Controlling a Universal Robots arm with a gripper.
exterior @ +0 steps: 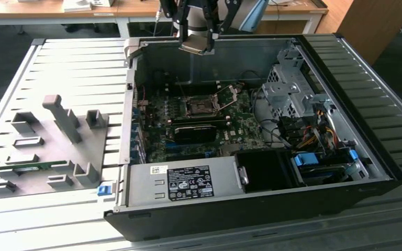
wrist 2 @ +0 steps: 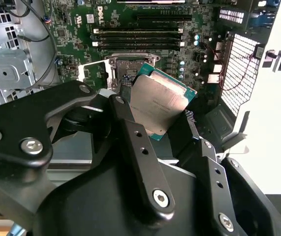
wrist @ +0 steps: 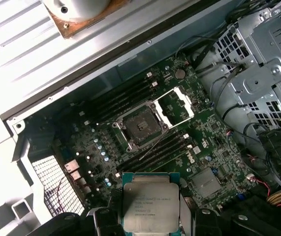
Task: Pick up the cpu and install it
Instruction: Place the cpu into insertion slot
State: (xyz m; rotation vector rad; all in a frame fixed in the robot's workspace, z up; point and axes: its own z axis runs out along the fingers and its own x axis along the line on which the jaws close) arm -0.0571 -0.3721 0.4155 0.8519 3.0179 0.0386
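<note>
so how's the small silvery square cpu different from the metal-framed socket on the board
The small flat square cpu with a silvery metal top is gripped between the black fingers, clear of the board; the square metal-framed socket sits fixed on the green motherboard. The cpu's top is plain light metal; the socket has a dark centre and an opened frame. Both are square.

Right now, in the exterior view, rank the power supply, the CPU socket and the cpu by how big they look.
Largest, the power supply; then the CPU socket and the cpu, too alike to rank.
</note>
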